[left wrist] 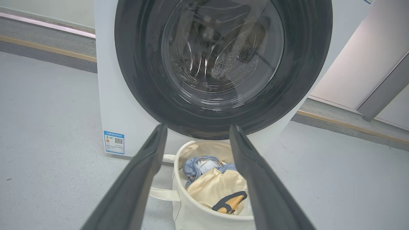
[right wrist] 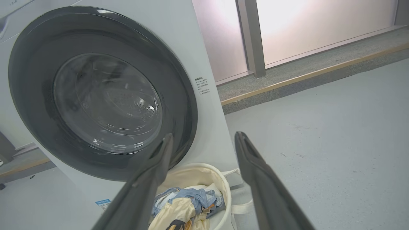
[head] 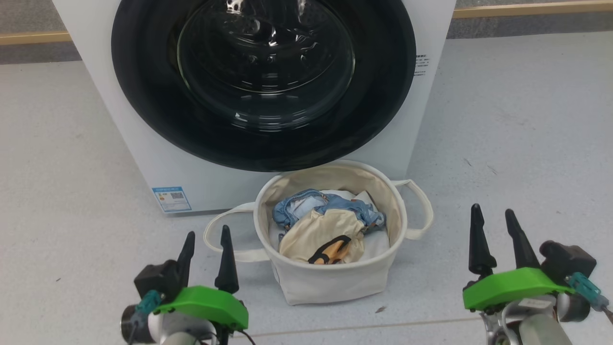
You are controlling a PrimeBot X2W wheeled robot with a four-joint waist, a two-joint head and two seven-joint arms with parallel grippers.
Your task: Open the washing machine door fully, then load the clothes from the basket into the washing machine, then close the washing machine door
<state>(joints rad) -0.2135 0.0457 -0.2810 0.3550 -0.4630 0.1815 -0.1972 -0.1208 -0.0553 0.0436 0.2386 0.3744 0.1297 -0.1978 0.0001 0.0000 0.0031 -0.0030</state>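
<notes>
The basket [head: 330,282] of clothes [head: 325,225] is sitting 3 o'clock of the left hand [head: 208,230], 9 o'clock of the right hand [head: 492,208]; both are hanging released, empty.

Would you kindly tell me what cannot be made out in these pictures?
- Top of the washing machine door: cut off by the head view's upper edge.
- Print on the blue label: too small to read, head view.
- Floor of the basket: hidden under the clothes, every view.
- Near wall of the basket, right wrist view: cut off by the bottom edge.
</notes>
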